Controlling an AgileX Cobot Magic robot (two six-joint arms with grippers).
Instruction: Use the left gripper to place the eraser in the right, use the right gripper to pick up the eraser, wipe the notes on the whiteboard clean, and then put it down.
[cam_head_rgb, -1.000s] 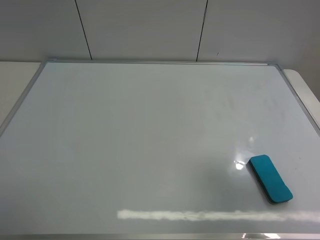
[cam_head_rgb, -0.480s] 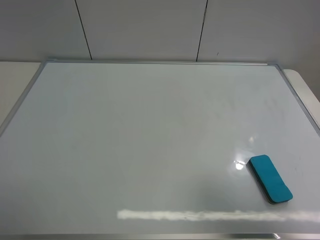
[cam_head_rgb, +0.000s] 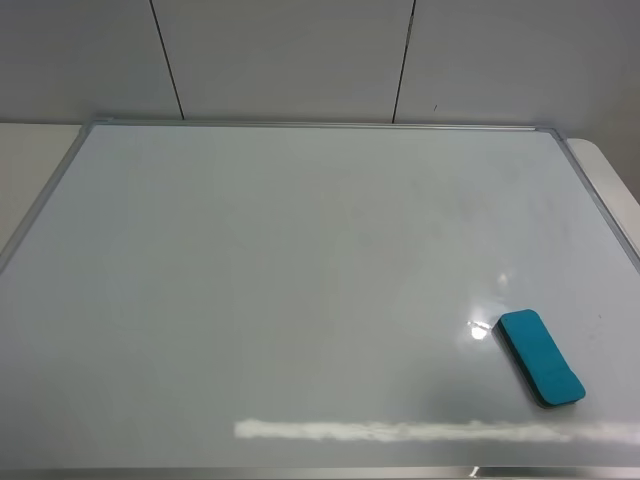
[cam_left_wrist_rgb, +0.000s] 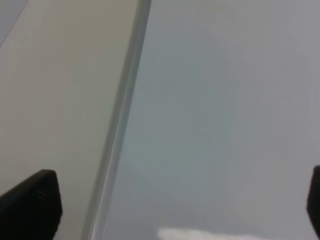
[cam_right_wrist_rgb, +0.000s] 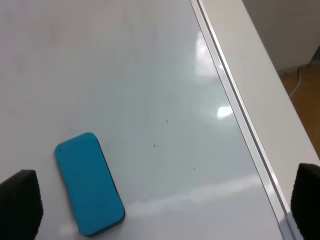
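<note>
The teal-blue eraser (cam_head_rgb: 541, 356) lies flat on the whiteboard (cam_head_rgb: 280, 280) near its front right corner, with nothing holding it. It also shows in the right wrist view (cam_right_wrist_rgb: 89, 182). No red notes show anywhere on the board. Neither arm appears in the exterior high view. My right gripper (cam_right_wrist_rgb: 164, 202) is open and empty, its fingertips (cam_right_wrist_rgb: 20, 200) spread wide, hovering above the board near the eraser. My left gripper (cam_left_wrist_rgb: 175, 205) is open and empty, hovering over the board's left frame edge (cam_left_wrist_rgb: 120, 125).
The silver frame runs along the board's right side (cam_right_wrist_rgb: 235, 105), with pale table (cam_right_wrist_rgb: 260, 75) beyond it. Pale table (cam_left_wrist_rgb: 60, 90) also lies left of the board. A grey panelled wall (cam_head_rgb: 300, 55) stands behind.
</note>
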